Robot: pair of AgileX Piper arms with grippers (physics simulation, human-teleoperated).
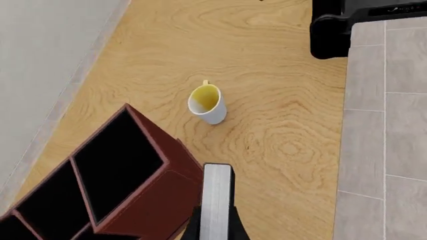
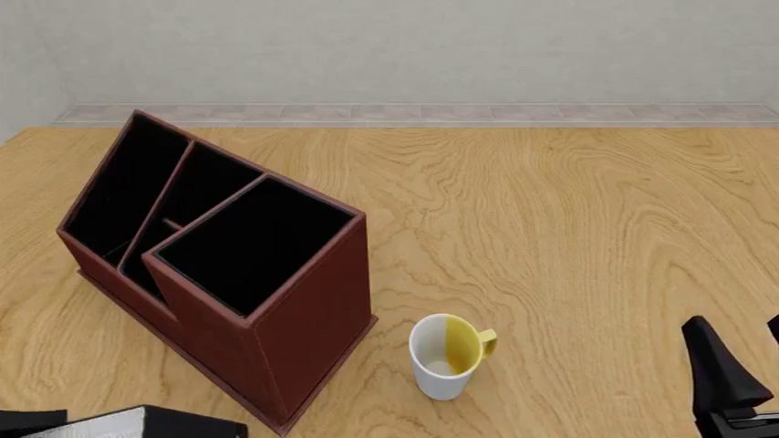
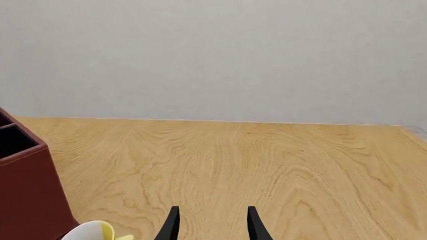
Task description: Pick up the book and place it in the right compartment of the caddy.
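The dark red-brown caddy [image 2: 305,319] stands on the left of the table, and its right compartment [image 2: 250,242] is a square black opening with nothing in it. The book [image 1: 215,197] has a black cover and white page edges, and it stands on edge between the fingers of my left gripper [image 1: 215,222], which is shut on it. It hangs beside the caddy's [image 1: 143,205] near corner, above the table. The book [image 2: 116,424] also shows at the lower left edge of the front view. My right gripper [image 3: 212,222] is open and holds nothing, low at the near right.
A white mug [image 2: 444,358] with a yellow inside stands upright near the caddy's front right corner, between the two arms. One long compartment fills the caddy's left side, and two small ones its middle. A grey wall and a tiled strip [image 2: 426,112] run behind the table's far edge.
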